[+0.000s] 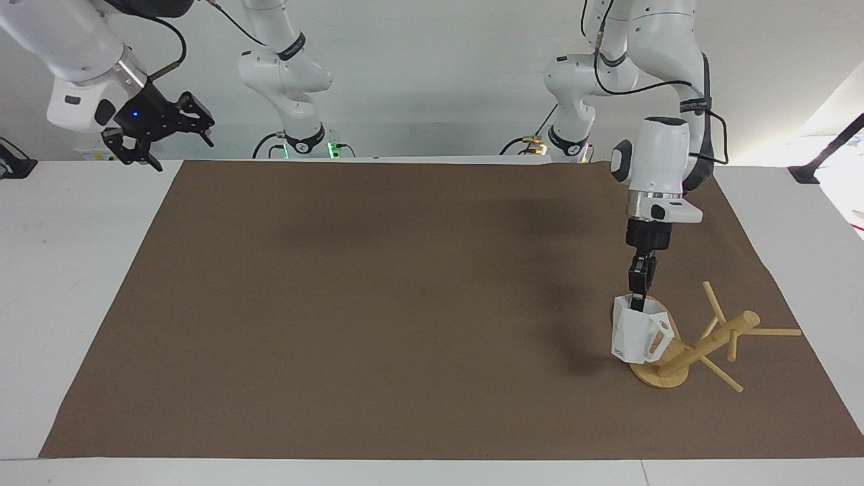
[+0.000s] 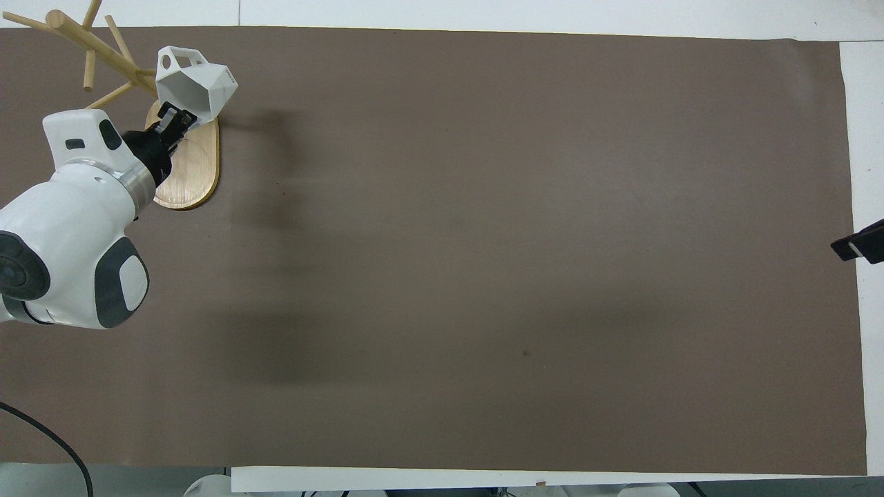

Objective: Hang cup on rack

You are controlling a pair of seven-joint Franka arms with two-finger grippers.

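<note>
The white faceted cup point(image 1: 633, 339) point(image 2: 198, 85) hangs upright from my left gripper point(image 1: 638, 301) point(image 2: 173, 123), which is shut on its rim from above. It hangs over the oval base point(image 1: 665, 378) point(image 2: 190, 172) of the bamboo rack. Its loop handle point(image 1: 663, 334) faces the rack's post point(image 1: 715, 337) point(image 2: 90, 45) and is close to it; I cannot tell whether they touch. My right gripper point(image 1: 158, 131) is open and holds nothing, raised over the table's edge at the right arm's end. Only one of its fingertips point(image 2: 860, 247) shows in the overhead view.
A brown mat point(image 1: 405, 304) covers most of the white table. The rack's thin pegs point(image 1: 776, 331) stick out from its post in several directions.
</note>
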